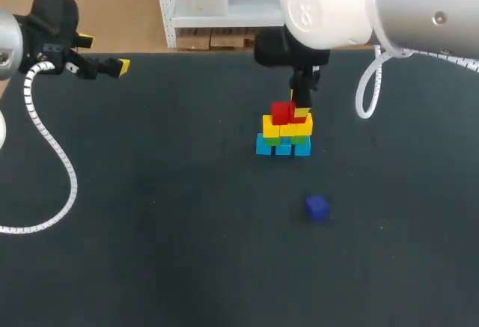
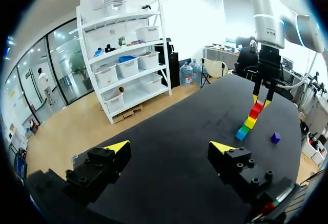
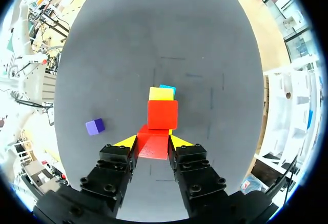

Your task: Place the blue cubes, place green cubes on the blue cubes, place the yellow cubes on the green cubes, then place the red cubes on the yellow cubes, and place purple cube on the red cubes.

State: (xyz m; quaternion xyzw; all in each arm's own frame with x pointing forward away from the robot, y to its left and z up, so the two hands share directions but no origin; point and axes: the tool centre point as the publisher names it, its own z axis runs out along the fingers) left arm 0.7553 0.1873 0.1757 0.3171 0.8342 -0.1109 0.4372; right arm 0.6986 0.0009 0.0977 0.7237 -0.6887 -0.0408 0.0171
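From where I stand, the right arm reaches in over the middle of the dark desk [image 1: 150, 230]. Its right hand [image 3: 154, 142] points straight down onto the top of a small stack [image 1: 284, 129]. The two yellow-tipped fingers [image 3: 125, 142] press against opposite sides of a red cube [image 3: 154, 149], so the hand is clamped on it. This cube sits at the top level of the stack, right up against a second red cube [image 3: 162, 114] just ahead of the fingers. I cannot tell whether the held cube already rests on the layer below.

Under the red layer come the yellow cubes [image 1: 299, 126], then the green cubes [image 1: 299, 140]. The blue cubes [image 1: 263, 146] sit in a row at the bottom, on the desk. The layers alternate between wide and narrow toward the top.

The purple cube [image 1: 316, 207] lies alone on the desk, near the stack on the side closer to the robot and touching nothing.

The left arm is at the far left corner of the desk, well apart from the stack. Its left hand [image 2: 169, 147] hangs above the surface with its fingers spread wide apart and nothing between them. From its wrist view the stack and the purple cube appear far ahead, with the right hand above the stack.
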